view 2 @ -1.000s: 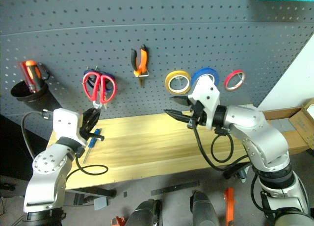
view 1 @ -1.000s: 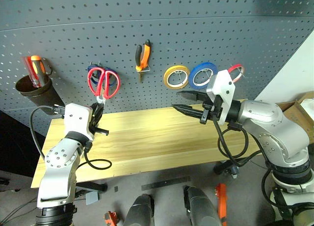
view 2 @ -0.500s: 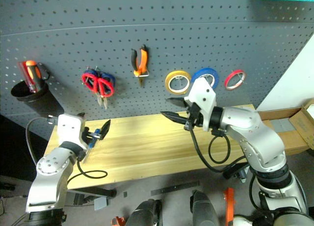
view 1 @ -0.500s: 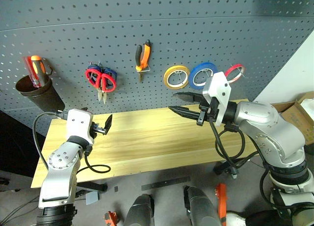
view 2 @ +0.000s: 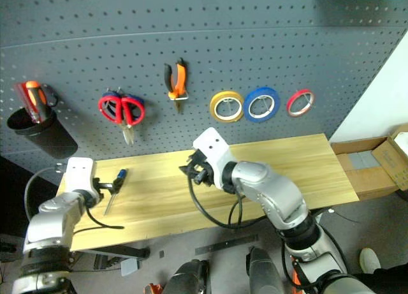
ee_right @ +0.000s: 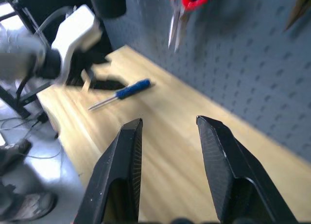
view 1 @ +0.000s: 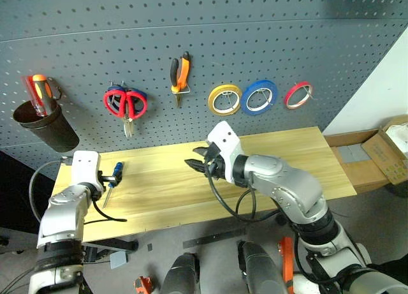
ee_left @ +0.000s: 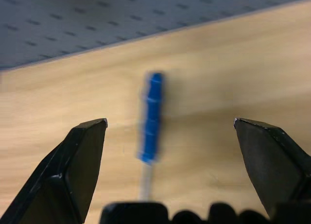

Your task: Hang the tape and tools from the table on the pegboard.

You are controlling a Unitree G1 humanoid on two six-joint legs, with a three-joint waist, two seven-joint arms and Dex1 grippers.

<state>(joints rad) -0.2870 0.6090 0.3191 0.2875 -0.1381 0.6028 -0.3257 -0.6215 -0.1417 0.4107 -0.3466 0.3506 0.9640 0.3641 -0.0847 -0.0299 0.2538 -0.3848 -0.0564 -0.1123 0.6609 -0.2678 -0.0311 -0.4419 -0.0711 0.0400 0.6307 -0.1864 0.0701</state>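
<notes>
The red scissors [view 1: 126, 104] now hang on the pegboard [view 1: 210, 39], over the blue scissors [view 1: 139, 95]; a second ago the left gripper [ee_left: 170, 136] was up at them with its fingers together, and since then it has let go, dropped away and spread wide. That tool is done. The pliers [view 1: 180, 74] and the red tape [view 1: 298, 94] are on their hooks too, the tape furthest out past the yellow roll [view 1: 224, 99] and blue roll [view 1: 258, 97].

What remains is the screwdriver [view 1: 113, 176], lying flat on the table [view 1: 280, 160] just ahead of the left gripper and between its open fingers in the wrist view, blue handle away from it and the thin shaft pointing back at it (a slim thing lying flat on wood, so likely fiddly to pinch). It looks like the next pick, and nothing lies between gripper and tool.

The right gripper [ee_right: 167, 131] has swung in from the tape end and now hovers over the middle of the table, holding nothing, its fingers a little apart, aimed towards the screwdriver and the left arm beyond it. If both go for the same tool they could crowd each other. A black cup [view 1: 43, 122] holding an orange-handled tool [view 1: 39, 90] hangs above the left gripper, and the arm's cable [view 1: 105, 214] trails over the wood beside the tool.
</notes>
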